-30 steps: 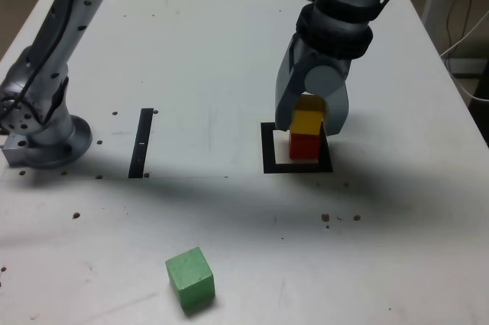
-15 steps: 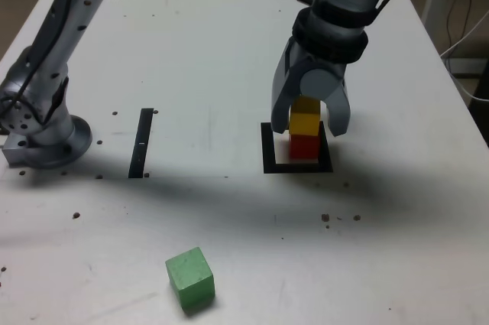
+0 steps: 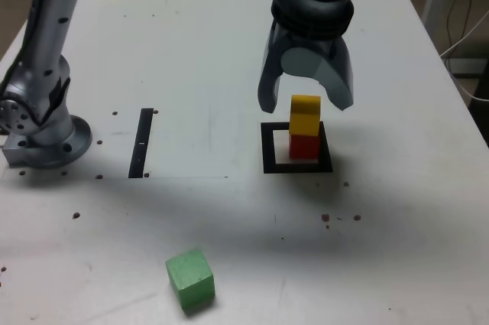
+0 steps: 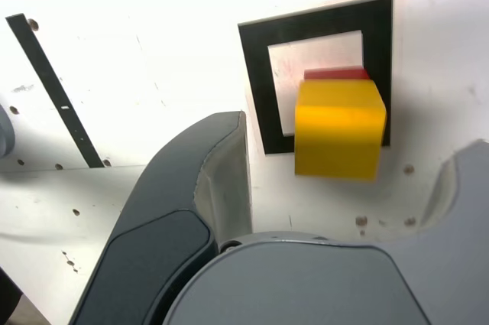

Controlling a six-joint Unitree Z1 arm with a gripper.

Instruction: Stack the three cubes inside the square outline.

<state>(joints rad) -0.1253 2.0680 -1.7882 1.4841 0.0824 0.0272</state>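
The yellow cube [image 3: 305, 114] sits on the red cube [image 3: 304, 145] inside the square outline [image 3: 268, 157]. My gripper [image 3: 306, 98] hangs just above the stack, open, its two grey fingers spread wide and touching neither cube. The wrist view looks down on the yellow cube [image 4: 338, 128], a red edge [image 4: 335, 73] showing behind it within the square outline [image 4: 256, 80], between my spread fingers [image 4: 191, 187]. The green cube [image 3: 189, 278] lies alone on the table near the front, toward the exterior view's left.
A narrow black strip [image 3: 141, 142] lies flat on the table to the exterior view's left of the outline. The arm's grey base [image 3: 42, 130] stands at the far left. Small dark specks dot the white tabletop [image 3: 191, 50].
The gripper let go of the yellow cube, spread its fingers and rose above the stack. The yellow cube stayed on the red one.
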